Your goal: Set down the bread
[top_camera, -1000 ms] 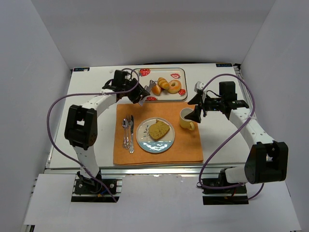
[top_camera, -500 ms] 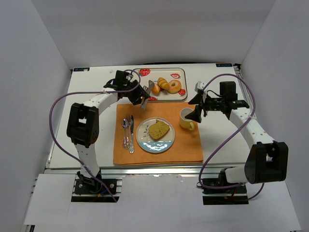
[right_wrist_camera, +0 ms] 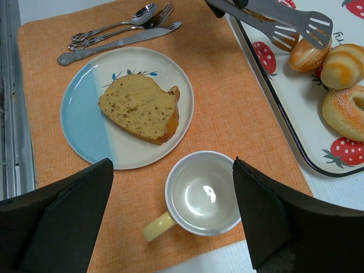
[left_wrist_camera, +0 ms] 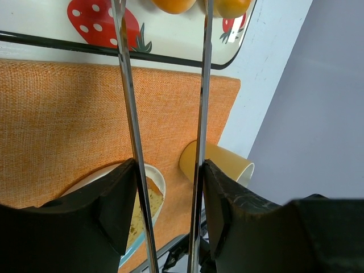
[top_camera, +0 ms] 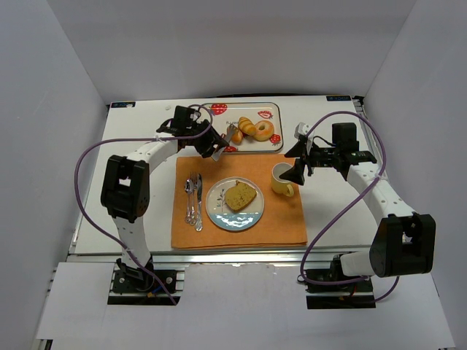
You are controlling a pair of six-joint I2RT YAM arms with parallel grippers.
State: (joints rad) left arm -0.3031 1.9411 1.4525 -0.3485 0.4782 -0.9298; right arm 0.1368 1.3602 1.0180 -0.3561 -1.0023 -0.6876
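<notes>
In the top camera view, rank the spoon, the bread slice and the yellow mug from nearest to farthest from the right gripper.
1. The yellow mug, just beside the right gripper, at the orange placemat's right edge.
2. The bread slice, on the plate in the placemat's middle.
3. The spoon, on the placemat's left side, beyond the plate.

Left gripper (top_camera: pixel 212 143) clamped on tongs (top_camera: pixel 228 134), which project ahead of the claw; arm extended. Right gripper (top_camera: pixel 296 155) spread wide, forearm trailing behind claw, elbow bent.
</notes>
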